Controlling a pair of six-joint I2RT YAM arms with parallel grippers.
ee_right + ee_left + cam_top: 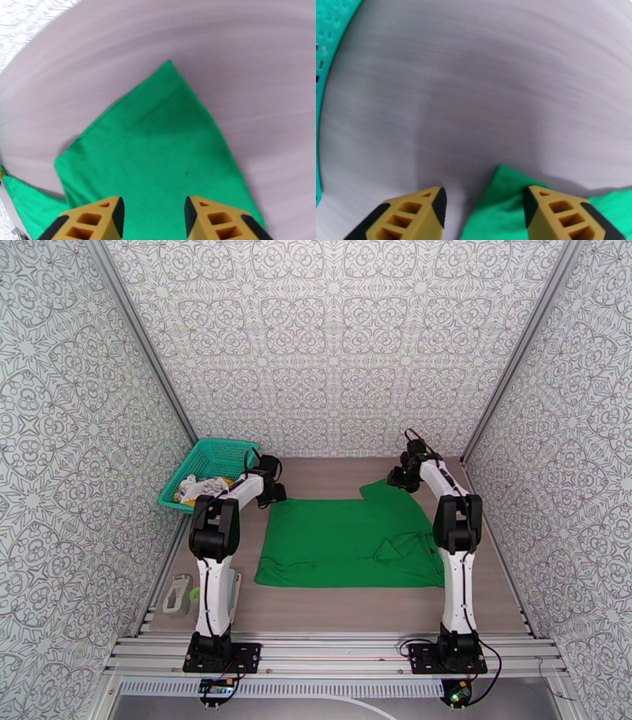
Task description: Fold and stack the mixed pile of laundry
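While the green shirt point(347, 544) is lying spread flat on the counter point(332, 603), the left hand point(484, 197) and right hand point(153, 209) are hovering over its far edge, one at each end, fingers parted and holding nothing. Soft, light and limp, the shirt is likely calling for pinches at corners or hems. The white printed garment point(196, 488) is sitting crumpled in the basket point(221, 444).
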